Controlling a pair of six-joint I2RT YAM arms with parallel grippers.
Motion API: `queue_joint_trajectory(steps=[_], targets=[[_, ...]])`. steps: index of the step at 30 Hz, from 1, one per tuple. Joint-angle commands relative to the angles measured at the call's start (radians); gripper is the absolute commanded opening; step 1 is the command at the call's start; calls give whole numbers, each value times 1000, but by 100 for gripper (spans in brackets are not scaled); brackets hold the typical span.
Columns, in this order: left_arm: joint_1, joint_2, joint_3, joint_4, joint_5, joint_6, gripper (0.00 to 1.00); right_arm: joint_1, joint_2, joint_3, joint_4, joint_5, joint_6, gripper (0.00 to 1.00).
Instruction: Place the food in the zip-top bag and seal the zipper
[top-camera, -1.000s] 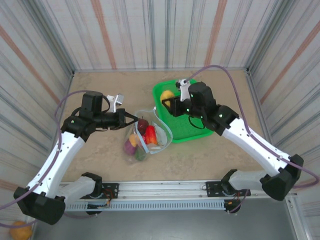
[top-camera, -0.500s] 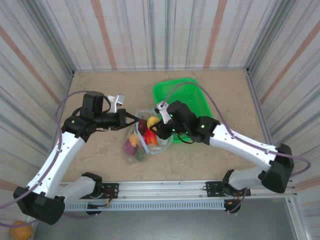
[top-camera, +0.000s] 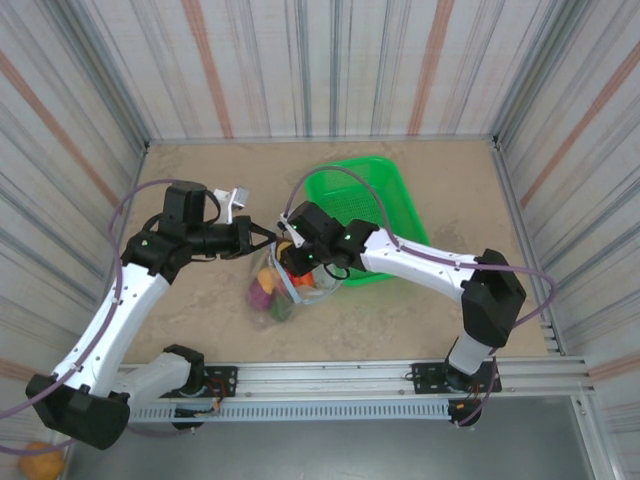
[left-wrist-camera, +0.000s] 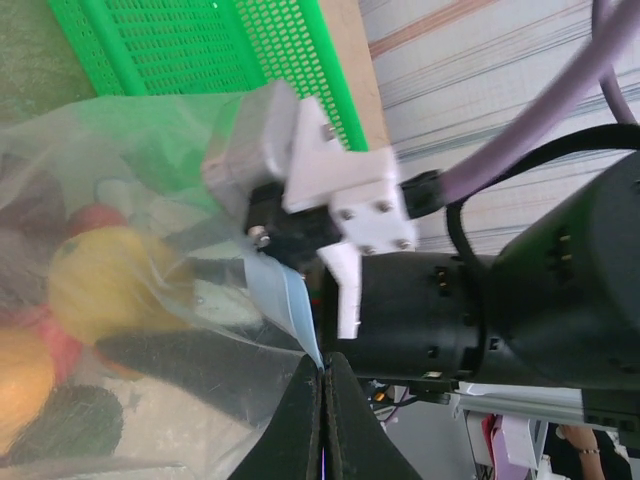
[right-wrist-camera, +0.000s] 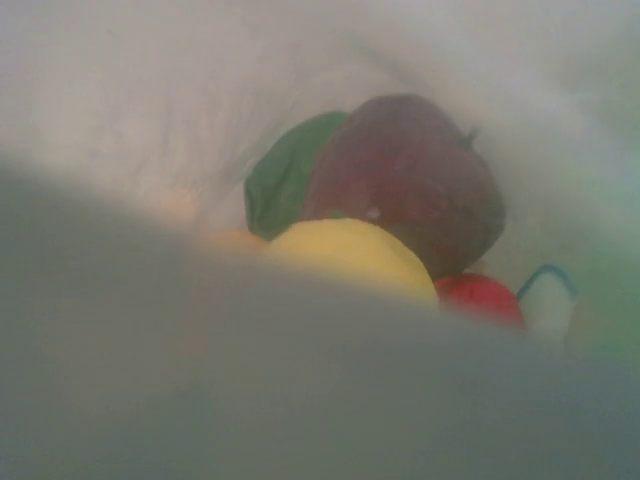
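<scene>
The zip-top bag (top-camera: 285, 292) lies mid-table, mouth facing the back. My left gripper (top-camera: 266, 238) is shut on the zipper (left-wrist-camera: 290, 300), the pale blue strip pinched between its black fingertips (left-wrist-camera: 305, 420). The right gripper (top-camera: 292, 262) reaches down into the bag's mouth, its fingers hidden by blurred plastic. Inside the bag the right wrist view shows food: a dark maroon piece (right-wrist-camera: 410, 180), a green one (right-wrist-camera: 285, 175), a yellow one (right-wrist-camera: 350, 255) closest to the jaws, and a red one (right-wrist-camera: 480, 298). From above, magenta (top-camera: 258, 297) and green (top-camera: 280, 308) pieces show through the plastic.
The green mesh tray (top-camera: 385, 195) stands just right of the bag, behind the right arm. Striped walls close in the table on three sides. A larger orange ball (top-camera: 40, 462) lies off the table at the bottom left.
The right arm swung left from the green tray, where a yellow piece lay by its gripper, to the bag, and now reaches into its mouth. The left arm has held still on the zipper.
</scene>
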Motion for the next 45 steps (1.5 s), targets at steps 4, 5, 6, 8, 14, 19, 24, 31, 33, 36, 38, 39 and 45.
queue_joint_trajectory(steps=[4, 5, 6, 8, 14, 19, 24, 31, 33, 36, 38, 39, 45], targets=[[-9, -14, 29, -1, -2, 15, 0, 7, -12, 24, -40, 33, 12, 71], [-7, -14, 29, 0, -2, 15, 0, 6, -26, 24, -45, 35, 11, 71], [-7, -16, 27, -2, -3, 17, 0, 7, -40, 25, -48, 35, 10, 71], [-5, -20, 23, -5, -8, 21, 0, 5, -79, 27, -55, 36, 5, 68], [4, -37, 8, -13, -10, 23, 0, -4, -201, 19, -78, -10, -3, 57], [4, -41, 4, -20, -6, 31, 0, -17, -322, -43, -50, 5, -24, 58], [4, -40, 6, -20, 11, 27, 0, -90, -388, -90, -66, 35, -11, 51], [5, -44, 14, -34, 3, 33, 0, -143, -429, -159, -88, 171, -42, 54], [7, -61, 10, -29, -15, 26, 0, -164, -429, -146, -123, 181, -9, 52], [25, -102, -7, -10, -37, 3, 0, -213, -429, -128, -194, 173, 49, 49], [29, -132, -15, -7, -68, -5, 0, -235, -449, -149, -205, 196, 71, 47], [31, -144, -16, -9, -83, -7, 0, -254, -463, -162, -211, 197, 89, 44], [37, -166, -7, -58, -159, -8, 0, -313, -517, -212, -250, 47, 101, 37]])
